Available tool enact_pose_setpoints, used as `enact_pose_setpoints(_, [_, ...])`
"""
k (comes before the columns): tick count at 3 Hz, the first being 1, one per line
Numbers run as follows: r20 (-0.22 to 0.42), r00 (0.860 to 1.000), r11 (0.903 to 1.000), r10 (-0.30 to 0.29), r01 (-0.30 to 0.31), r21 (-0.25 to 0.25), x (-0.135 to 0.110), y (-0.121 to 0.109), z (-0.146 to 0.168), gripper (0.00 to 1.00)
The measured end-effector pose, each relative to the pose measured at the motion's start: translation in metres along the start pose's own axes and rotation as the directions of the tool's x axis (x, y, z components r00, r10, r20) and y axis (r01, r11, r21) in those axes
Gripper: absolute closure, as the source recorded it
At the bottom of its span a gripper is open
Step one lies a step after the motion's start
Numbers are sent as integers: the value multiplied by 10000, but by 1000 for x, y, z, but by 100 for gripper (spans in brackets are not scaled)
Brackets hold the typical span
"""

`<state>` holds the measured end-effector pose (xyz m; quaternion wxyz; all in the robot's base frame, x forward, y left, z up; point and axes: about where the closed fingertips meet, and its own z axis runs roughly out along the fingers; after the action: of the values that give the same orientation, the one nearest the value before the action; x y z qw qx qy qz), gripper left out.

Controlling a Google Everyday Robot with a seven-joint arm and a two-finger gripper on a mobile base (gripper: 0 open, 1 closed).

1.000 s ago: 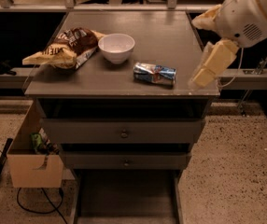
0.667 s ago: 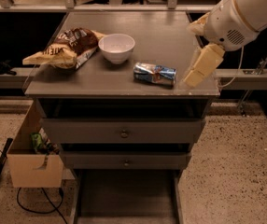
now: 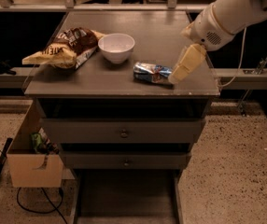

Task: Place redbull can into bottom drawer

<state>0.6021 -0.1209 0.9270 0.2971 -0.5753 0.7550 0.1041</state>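
Observation:
The redbull can point(image 3: 151, 73) lies on its side on the grey cabinet top point(image 3: 101, 78), near the front edge, right of the white bowl. My gripper point(image 3: 181, 71) hangs from the white arm at the upper right, just right of the can and almost touching its right end. The bottom drawer point(image 3: 124, 195) is pulled open below the cabinet, showing its flat dark floor and thin side walls. It looks empty.
A white round bowl point(image 3: 116, 47) and a yellow-and-brown chip bag point(image 3: 63, 49) lie on the cabinet top to the left. Two shut drawer fronts with knobs point(image 3: 123, 134) sit above the open drawer. A cardboard box point(image 3: 33, 160) stands on the floor at left.
My gripper and arm have moved left and slightly down, closing in on the right end of the can. The can, bowl and bag have not moved.

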Motion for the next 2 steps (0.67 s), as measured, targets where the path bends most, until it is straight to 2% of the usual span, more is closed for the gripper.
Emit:
enact_pose_setpoints(1, [0,10000,10000,-1,1,0,0,0,0,0])
enact_pose_setpoints(2, [40,9994,9993,-356,356,-62,-14,12,14,0])
